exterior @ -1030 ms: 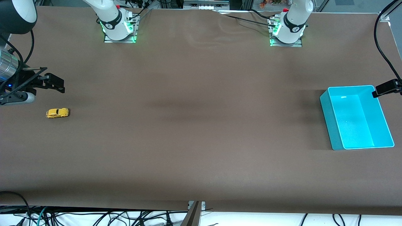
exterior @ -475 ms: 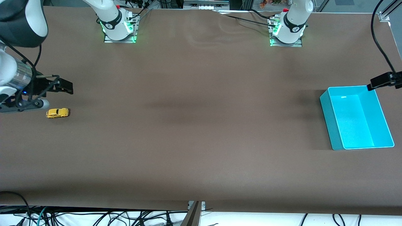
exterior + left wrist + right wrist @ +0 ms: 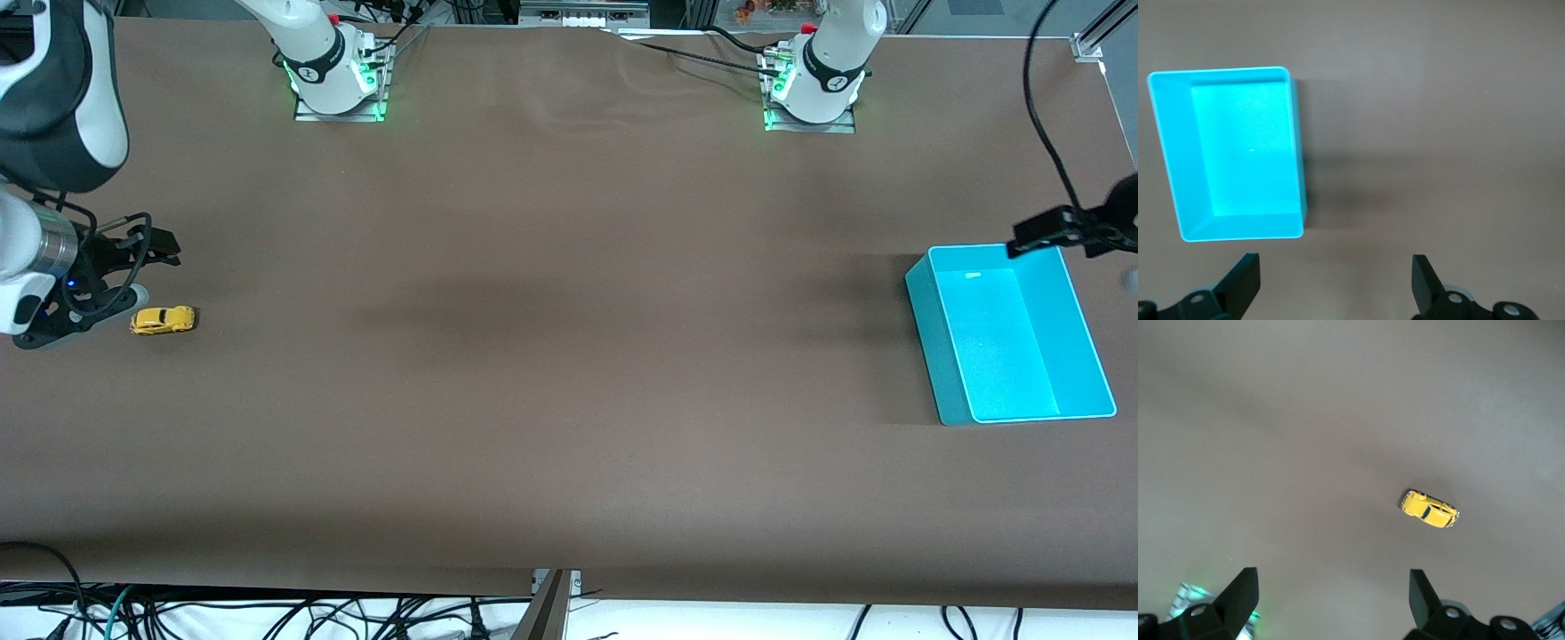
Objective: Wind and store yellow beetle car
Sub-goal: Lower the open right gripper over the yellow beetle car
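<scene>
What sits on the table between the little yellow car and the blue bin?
Nothing: the front view shows only bare brown table between the car and the bin.

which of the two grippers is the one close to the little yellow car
The right gripper, open above the table beside the yellow beetle car; the left gripper hangs open at the turquoise bin.

A high front camera faces both arm bases; wrist cameras look straight down, sharing its turquoise bin (image 3: 1231, 153) and yellow beetle car (image 3: 1429, 509).
</scene>
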You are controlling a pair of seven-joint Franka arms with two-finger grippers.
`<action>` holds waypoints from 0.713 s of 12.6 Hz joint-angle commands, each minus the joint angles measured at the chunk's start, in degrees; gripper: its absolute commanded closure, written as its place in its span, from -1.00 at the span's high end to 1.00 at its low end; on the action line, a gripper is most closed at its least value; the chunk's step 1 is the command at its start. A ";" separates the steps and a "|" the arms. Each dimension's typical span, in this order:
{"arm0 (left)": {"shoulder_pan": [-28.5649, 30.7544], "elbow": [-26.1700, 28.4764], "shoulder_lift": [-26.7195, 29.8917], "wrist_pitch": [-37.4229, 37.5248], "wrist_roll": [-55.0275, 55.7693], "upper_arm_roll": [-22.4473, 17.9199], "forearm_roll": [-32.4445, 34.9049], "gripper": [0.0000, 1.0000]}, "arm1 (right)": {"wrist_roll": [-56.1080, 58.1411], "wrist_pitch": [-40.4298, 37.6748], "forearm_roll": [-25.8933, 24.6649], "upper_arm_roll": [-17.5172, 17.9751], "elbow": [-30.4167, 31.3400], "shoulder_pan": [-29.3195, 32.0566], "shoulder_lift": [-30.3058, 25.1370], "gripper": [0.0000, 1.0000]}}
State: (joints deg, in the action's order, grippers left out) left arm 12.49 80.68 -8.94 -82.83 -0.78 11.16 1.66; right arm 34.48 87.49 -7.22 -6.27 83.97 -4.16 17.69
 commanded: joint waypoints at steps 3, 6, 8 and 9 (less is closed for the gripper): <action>-0.80 5.85 8.90 2.24 0.08 1.05 0.63 1.00 | 19.10 8.20 -0.78 0.30 5.83 5.82 3.23 1.00; -4.30 11.60 14.29 1.44 0.43 -0.44 1.33 1.00 | 30.70 16.81 -0.87 0.30 12.25 8.64 3.23 1.00; -8.95 11.51 15.00 1.44 0.52 -6.38 1.15 1.00 | 40.00 22.52 -0.87 0.21 15.68 10.74 3.31 1.00; -9.15 11.60 14.74 1.44 0.35 -7.81 0.46 1.00 | 44.49 25.42 -0.87 0.30 17.44 11.54 3.40 1.00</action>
State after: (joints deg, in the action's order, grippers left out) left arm 5.66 90.15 4.62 -80.05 -0.28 7.64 1.66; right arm 71.20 108.13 -7.36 -6.57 96.91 5.47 22.84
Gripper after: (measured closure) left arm 0.000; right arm 0.000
